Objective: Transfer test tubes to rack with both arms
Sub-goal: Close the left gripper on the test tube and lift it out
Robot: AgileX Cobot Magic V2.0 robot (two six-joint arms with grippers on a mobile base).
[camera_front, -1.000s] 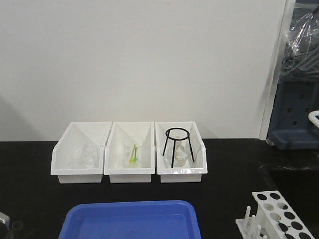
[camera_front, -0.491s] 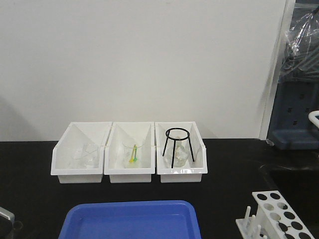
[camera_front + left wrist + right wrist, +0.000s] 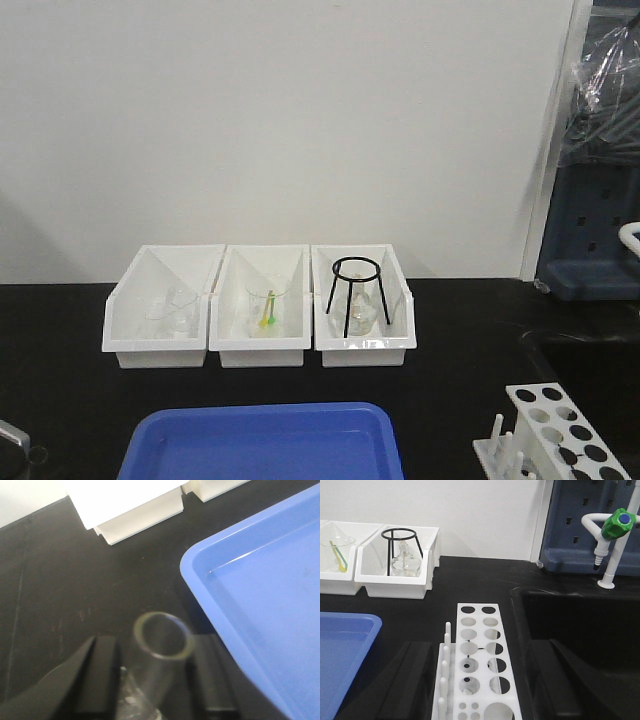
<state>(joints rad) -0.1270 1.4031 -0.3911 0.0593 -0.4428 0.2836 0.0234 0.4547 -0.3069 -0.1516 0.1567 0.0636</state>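
Observation:
In the left wrist view my left gripper (image 3: pixel 155 645) is shut on a clear glass test tube (image 3: pixel 161 652). The tube's open rim points away, above the black bench, just left of the blue tray (image 3: pixel 260 605). In the front view only a grey sliver of the left gripper (image 3: pixel 10 435) shows at the bottom left edge. The white rack (image 3: pixel 480 655) stands between the wide-open jaws of my right gripper (image 3: pixel 481 647), apart from both fingers. Its holes hold no tubes. The rack (image 3: pixel 560 430) sits at the front view's bottom right.
Three white bins (image 3: pixel 160 340) line the back wall with beakers, a flask and a black tripod stand (image 3: pixel 355 295). The blue tray (image 3: pixel 260 440) lies at front centre. A black sink (image 3: pixel 580 625) and a green-knobbed tap (image 3: pixel 615 525) lie right of the rack.
The sliver of my left gripper at the bottom left edge has shifted slightly. Nothing else has moved.

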